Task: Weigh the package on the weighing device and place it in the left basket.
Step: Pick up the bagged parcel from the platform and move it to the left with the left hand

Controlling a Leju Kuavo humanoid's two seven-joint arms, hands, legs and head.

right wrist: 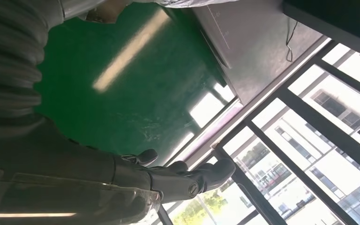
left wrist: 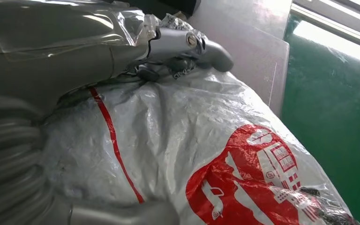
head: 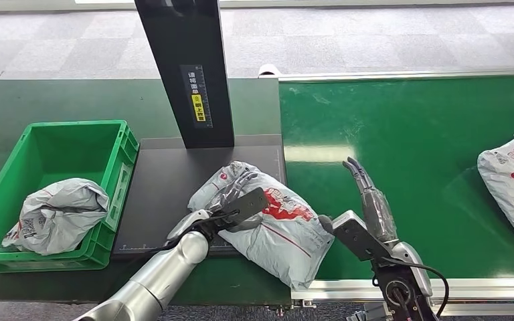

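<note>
At the scale's (head: 174, 180) right edge, the left hand (head: 231, 194) clamps the package (head: 278, 224) (apparently readying transfer to the basket (head: 117, 144)) — the right hand (head: 368, 194) hovers, fingers straight and empty.

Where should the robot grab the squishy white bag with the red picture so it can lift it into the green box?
Probably at the bunched, crinkled end of the white package, coming from above on the robot's left. That end lies on the dark scale plate, nearest the green basket, and loose folds give fingers something to gather. The left hand already rests there; the right hand is free.
</note>
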